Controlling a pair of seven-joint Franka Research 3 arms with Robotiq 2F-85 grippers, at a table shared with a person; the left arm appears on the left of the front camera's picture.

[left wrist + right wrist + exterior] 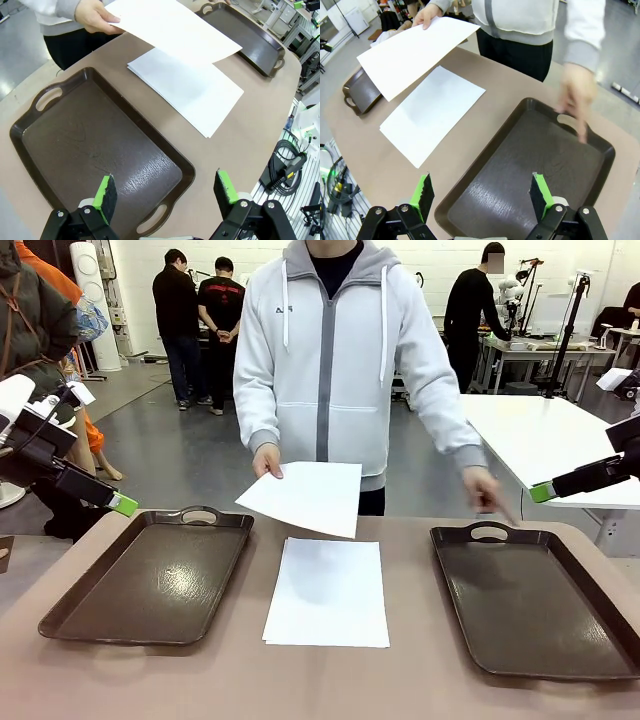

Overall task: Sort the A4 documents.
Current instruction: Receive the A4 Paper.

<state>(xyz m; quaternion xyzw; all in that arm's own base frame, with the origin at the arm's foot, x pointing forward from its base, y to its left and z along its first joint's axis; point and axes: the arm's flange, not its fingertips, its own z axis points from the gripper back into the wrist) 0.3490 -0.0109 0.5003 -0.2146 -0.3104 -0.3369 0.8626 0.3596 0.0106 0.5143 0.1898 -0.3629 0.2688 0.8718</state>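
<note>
Tan tabletop [415, 640] — white sheets [328, 592], grey floor [190, 460]

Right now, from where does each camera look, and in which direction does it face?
Front view: sits between the arms, faces across the table to the person; left fingers and right fingers show at the edges.
Left wrist view: above the left tray, looking down past its own open fingers.
Right wrist view: above the right tray, where the person's hand points, past its own open fingers.
Shared: both wrist views show the held sheet and the paper lying on the table.
</note>
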